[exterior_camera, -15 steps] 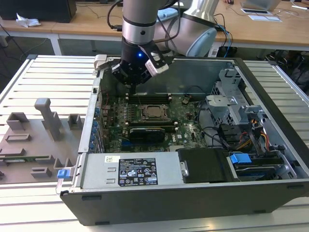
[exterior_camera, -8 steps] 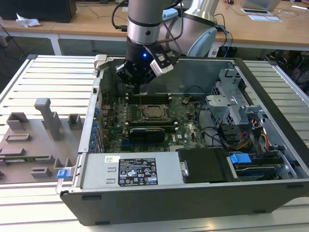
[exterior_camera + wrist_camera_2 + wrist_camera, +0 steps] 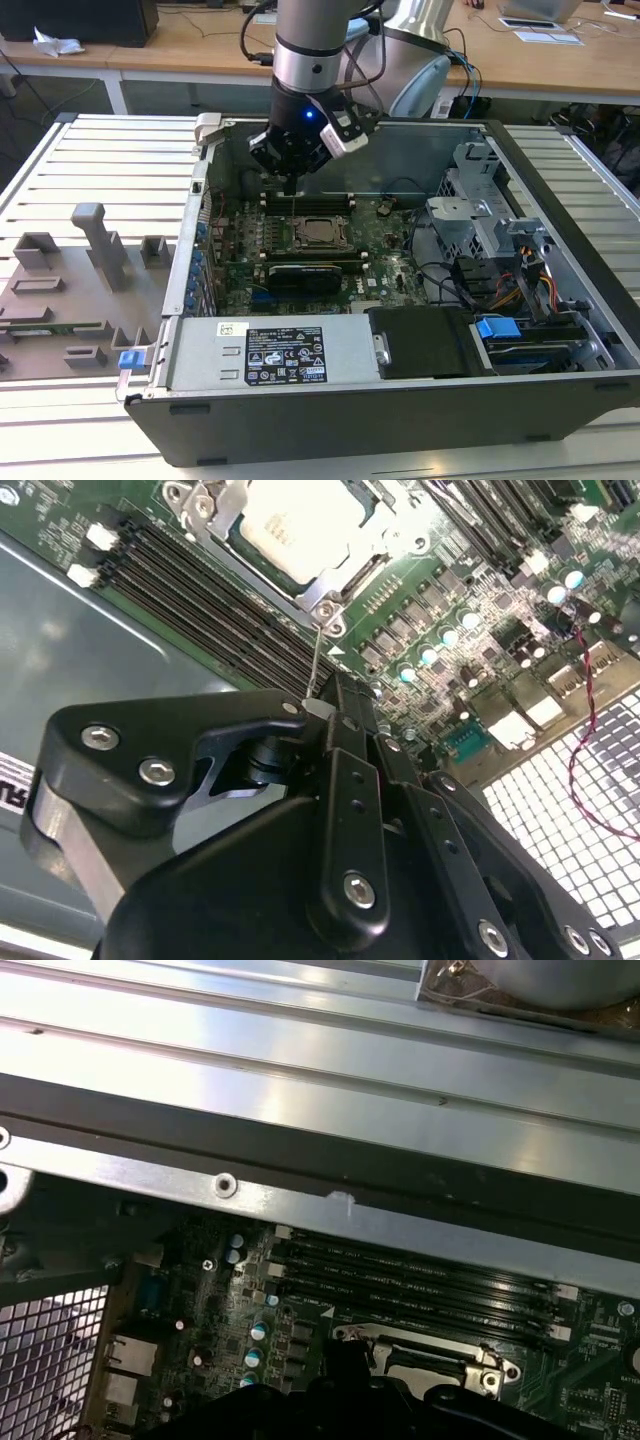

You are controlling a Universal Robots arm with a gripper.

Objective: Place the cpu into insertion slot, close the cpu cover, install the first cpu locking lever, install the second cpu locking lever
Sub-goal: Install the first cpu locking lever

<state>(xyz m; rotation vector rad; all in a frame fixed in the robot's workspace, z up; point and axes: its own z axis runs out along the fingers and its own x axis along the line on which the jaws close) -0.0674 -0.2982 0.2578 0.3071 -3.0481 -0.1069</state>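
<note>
I'm seeing the pincer (image 3: 318, 706) clamping a thin locking lever (image 3: 316, 660) just beyond the cpu cover (image 3: 330, 580). Thin wire; I'm worrying it slips or bends.

Silver-tan cpu (image 3: 290, 525), green motherboard (image 3: 480, 630)

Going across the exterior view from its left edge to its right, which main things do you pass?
Grey plastic fixture blocks → small blue clip on the case corner → white-labelled grey power supply box → silver-topped cpu in its socket → black drive bay → blue drive latch.
</note>
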